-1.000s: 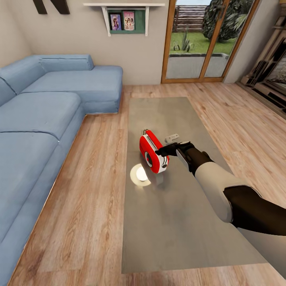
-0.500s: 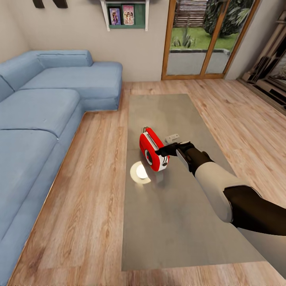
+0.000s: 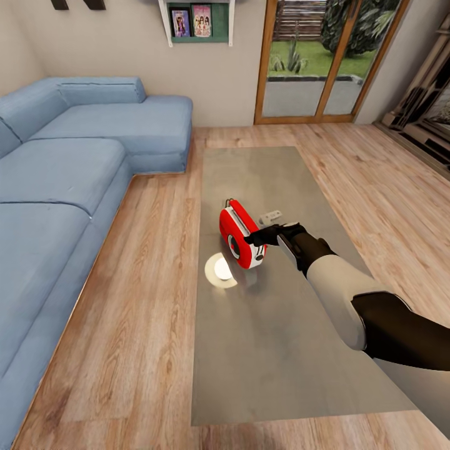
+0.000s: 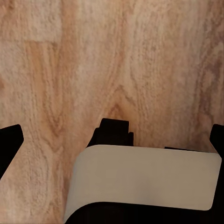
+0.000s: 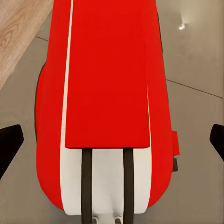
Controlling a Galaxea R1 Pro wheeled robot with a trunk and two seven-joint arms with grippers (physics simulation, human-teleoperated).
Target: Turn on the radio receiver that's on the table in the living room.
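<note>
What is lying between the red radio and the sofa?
Nothing stands there. In the head view, between the radio receiver and the blue sofa lie only a strip of the table and bare wood floor.

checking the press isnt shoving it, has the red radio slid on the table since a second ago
No. The radio receiver sits at the same spot on the table, beside the same bright reflection and the small grey gadget. Only the camera tilted; the right gripper stays at it.

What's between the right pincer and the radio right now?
Nothing visible. The right pincer is already at the red radio on the grey table, fingertips at its near end; the small grey gadget lies behind, off the approach.
</note>
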